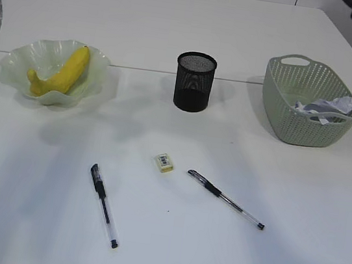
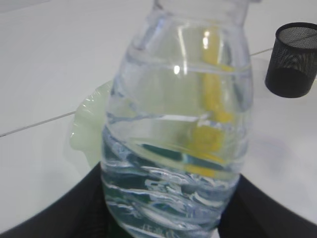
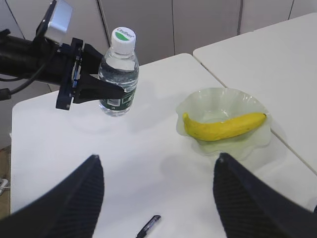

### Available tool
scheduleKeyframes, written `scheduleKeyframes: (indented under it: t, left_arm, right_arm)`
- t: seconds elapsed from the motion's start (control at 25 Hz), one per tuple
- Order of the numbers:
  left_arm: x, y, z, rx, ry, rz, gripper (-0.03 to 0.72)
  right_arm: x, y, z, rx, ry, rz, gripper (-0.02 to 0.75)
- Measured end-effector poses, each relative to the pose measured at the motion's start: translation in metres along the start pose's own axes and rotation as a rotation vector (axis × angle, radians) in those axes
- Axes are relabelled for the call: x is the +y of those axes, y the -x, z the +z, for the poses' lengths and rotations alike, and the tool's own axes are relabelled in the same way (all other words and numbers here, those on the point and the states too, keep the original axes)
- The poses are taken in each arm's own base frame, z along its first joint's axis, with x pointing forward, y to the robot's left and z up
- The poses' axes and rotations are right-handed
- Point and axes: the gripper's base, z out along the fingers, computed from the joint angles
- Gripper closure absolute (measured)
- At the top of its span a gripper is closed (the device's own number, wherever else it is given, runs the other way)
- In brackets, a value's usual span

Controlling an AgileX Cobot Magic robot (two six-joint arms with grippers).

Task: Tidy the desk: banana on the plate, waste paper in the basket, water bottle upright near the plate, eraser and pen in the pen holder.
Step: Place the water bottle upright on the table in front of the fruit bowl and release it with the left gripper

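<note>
At table's left edge, left tool [image 3: 106, 91] gripping upright bottle [image 3: 118, 74]

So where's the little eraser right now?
The eraser lies on the table in the exterior view, near the middle, between the two pens and in front of the black pen holder.

Yellow banana [image 1: 63, 71]; pale green plate [image 1: 16, 57]; black mesh pen holder [image 1: 194, 82]; grey-green basket [image 1: 296, 116].
</note>
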Motion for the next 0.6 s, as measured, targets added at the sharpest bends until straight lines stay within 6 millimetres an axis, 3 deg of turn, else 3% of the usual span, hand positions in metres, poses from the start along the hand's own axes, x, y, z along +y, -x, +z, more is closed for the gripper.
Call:
scheduleKeyframes:
  t: [0.6]
  left_arm:
    - [0.015, 0.000, -0.009, 0.032, 0.169, -0.036, 0.280]
  right_arm:
    - [0.000, -0.001, 0.000, 0.012, -0.005, -0.009, 0.223]
